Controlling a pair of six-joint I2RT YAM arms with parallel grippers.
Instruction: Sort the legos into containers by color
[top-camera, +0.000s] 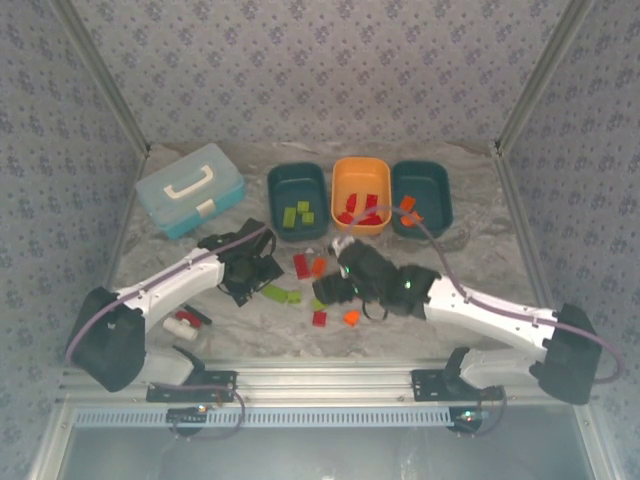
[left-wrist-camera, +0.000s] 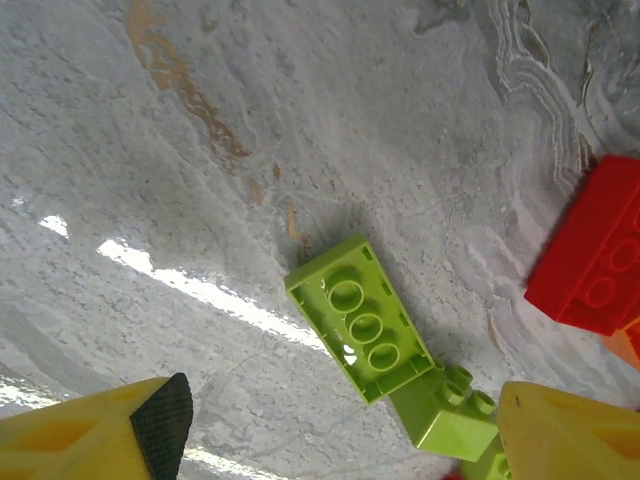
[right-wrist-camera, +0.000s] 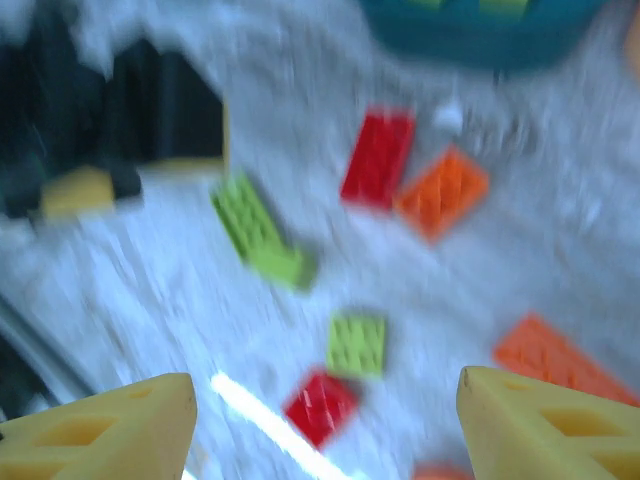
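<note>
Top external: both arms (top-camera: 185, 275) angled inwd over legos (top-camera: 301, 265), jaws apart.

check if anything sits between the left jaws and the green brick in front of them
Nothing visible does. The left jaws stand open with the lime green brick just ahead on the table; a second green brick touches its near end.

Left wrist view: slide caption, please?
Open left hand above a lime green brick on the marbled table, red brick at right.
</note>
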